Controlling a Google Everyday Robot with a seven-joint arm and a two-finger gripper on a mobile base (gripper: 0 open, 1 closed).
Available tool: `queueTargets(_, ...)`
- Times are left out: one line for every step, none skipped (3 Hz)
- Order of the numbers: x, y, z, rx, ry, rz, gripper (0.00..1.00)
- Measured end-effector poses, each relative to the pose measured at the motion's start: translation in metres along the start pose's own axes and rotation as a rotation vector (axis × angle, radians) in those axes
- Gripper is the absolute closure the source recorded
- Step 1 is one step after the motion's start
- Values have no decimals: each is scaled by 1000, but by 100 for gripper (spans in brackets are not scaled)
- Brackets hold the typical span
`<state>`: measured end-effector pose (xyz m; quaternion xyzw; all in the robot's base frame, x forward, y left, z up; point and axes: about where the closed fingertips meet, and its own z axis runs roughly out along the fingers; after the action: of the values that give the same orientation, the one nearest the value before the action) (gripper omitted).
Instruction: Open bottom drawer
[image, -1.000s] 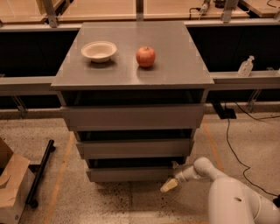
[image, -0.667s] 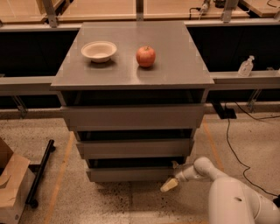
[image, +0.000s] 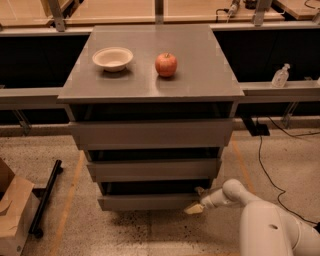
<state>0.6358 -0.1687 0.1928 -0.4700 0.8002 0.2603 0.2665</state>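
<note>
The bottom drawer is the narrowest of three alike grey fronts, lowest in the grey cabinet, just above the floor. A dark gap shows above its front panel. My gripper is at the drawer front's right end, low near the floor, on the end of my white arm that reaches in from the lower right. One finger points left below the drawer's lower right corner, another sits near the top edge.
The mid-width drawer and widest drawer stack above. A white bowl and red apple rest on the cabinet top. A cardboard box and black bar lie left; a cable lies right.
</note>
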Motion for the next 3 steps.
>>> queueTargets(-5, 1, -6, 0, 0, 0, 63)
queueTargets(-5, 1, -6, 0, 0, 0, 62)
queueTargets(-5, 3, -3, -5, 0, 0, 39)
